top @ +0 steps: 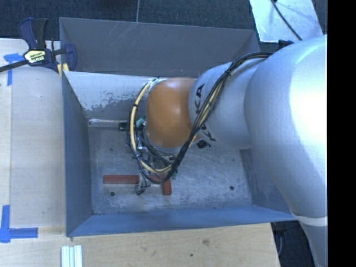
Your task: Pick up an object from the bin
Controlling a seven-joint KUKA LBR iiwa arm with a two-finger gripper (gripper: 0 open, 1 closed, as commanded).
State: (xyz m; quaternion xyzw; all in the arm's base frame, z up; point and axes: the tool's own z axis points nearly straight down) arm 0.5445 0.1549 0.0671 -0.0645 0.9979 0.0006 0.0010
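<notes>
Gripper (143, 187) sits low over the front of the grey bin (78, 149) floor, tucked beneath the orange wrist cover (167, 113) and its tangle of cables (146, 160), and from up here I cannot tell whether it is spread or closed. It hangs between two reddish-brown pieces: a flat bar (121, 179) lying lengthwise just beside it toward the view's left, and a smaller block (166, 188) just beside it on the other side, neither visibly in its grip. Well back on the view's left, a thin pale rod (104, 123) lies along the rear wall.
</notes>
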